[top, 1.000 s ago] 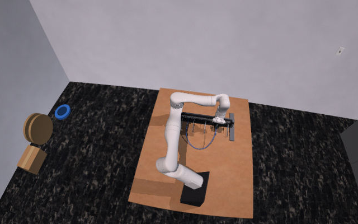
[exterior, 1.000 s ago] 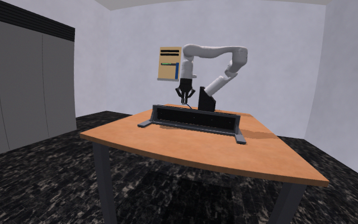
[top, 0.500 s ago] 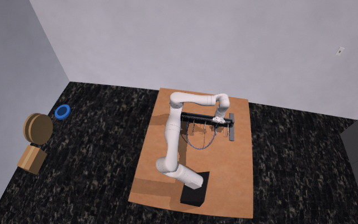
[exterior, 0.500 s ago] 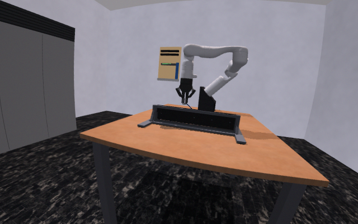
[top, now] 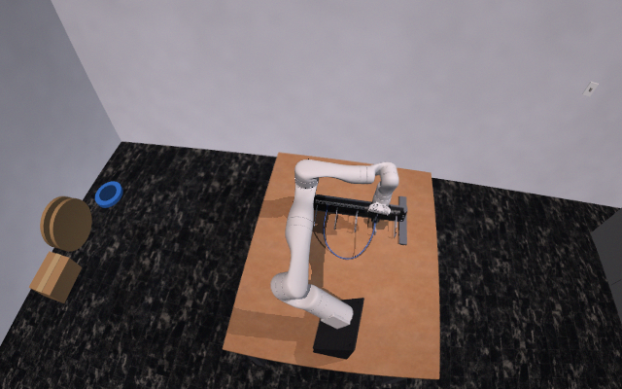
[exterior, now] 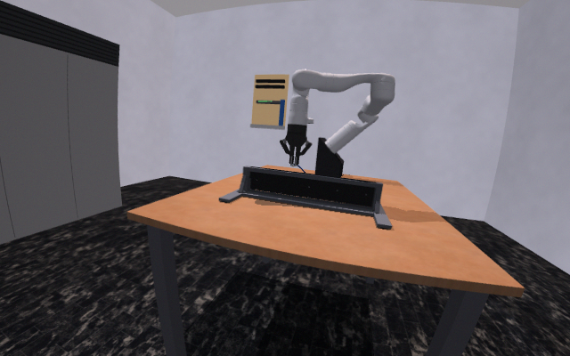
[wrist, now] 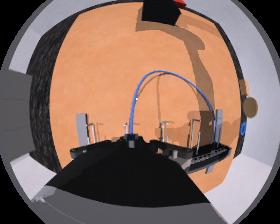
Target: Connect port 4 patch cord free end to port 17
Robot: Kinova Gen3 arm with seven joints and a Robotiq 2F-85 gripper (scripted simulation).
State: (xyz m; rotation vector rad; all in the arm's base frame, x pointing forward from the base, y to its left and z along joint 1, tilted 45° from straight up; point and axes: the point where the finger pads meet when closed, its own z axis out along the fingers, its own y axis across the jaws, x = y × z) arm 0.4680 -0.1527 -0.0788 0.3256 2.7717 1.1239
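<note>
Claw point(exterior: 295, 164) seemingly on cord point(top: 350, 256)

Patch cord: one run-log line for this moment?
gripper: shut on patch cord free end | above rack top edge | plug: not seen seated | rack on table

The ports' side of the rack point(top: 345, 201) is crowded by the blue cord point(top: 350, 256) loop and thin metal hooks, the gripper point(exterior: 295, 161) is clamped on the cord just above it, while wide bare table point(top: 394, 301) is left toward the black base point(top: 337, 342)
</note>
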